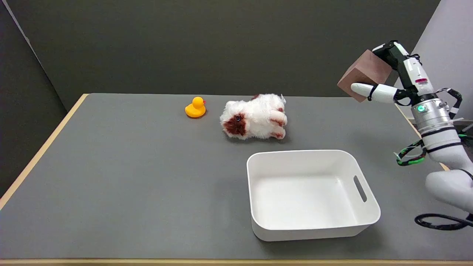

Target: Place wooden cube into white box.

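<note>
My right hand [388,79] holds the brown wooden cube [364,74] high in the air at the far right, above the table's back right part. Fingers wrap the cube from above and below, and the cube is tilted. The white box [369,218] stands on the grey table at the front right, with nothing in it and a slot handle in its right wall. The cube hangs well above and behind the box, a little to its right.
A white and brown plush toy [255,117] lies just behind the box. A yellow rubber duck [196,108] sits to the toy's left. The grey table [129,177] has wooden edges on the left and front. Black cable [439,221] loops by the arm.
</note>
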### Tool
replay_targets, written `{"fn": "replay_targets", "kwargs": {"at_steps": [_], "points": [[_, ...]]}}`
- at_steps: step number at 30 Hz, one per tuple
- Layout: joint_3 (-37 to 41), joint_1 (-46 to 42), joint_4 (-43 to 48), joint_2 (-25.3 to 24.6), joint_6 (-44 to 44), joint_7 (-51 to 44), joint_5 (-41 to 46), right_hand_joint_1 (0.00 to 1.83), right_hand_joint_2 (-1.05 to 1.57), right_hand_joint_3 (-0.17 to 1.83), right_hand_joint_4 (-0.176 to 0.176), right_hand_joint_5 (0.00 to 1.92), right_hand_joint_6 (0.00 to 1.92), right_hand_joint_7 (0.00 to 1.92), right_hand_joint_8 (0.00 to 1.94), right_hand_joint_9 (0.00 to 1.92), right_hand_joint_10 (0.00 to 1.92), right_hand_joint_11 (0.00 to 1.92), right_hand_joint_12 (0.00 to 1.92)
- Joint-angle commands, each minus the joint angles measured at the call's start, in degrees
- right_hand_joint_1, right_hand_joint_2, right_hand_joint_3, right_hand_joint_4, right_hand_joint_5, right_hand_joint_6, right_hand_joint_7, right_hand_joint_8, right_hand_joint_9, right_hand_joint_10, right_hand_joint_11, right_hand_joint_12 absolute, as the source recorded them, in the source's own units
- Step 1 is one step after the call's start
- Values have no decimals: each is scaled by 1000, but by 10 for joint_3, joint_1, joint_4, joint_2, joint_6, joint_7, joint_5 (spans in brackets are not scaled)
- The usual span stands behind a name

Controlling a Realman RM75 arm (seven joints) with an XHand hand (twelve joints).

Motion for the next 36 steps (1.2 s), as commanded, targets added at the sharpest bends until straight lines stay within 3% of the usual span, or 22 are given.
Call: {"fn": "replay_targets", "kwargs": {"at_steps": [1, 7, 16, 21, 27, 36], "points": [[140, -293, 263, -26, 42, 114, -5, 1195, 1204, 135, -176, 546, 1483, 865, 1396, 813, 1269, 705, 1648], [127, -361, 303, -41, 63, 109, -54, 1197, 1185, 162, -176, 557, 1480, 872, 1385, 812, 1277, 687, 1633], [75, -379, 309, -48, 156, 109, -171, 1193, 1169, 191, -166, 568, 1485, 875, 1381, 828, 1274, 719, 1631], [75, -390, 332, -42, 161, 109, -222, 1192, 1164, 200, -161, 571, 1481, 873, 1382, 835, 1276, 729, 1632], [48, -410, 333, -33, 160, 112, -228, 1194, 1153, 219, -159, 576, 1476, 877, 1379, 835, 1284, 720, 1631], [-69, -394, 269, -36, 174, 85, -171, 1191, 1138, 245, -148, 583, 1477, 879, 1377, 833, 1290, 715, 1640]]}}
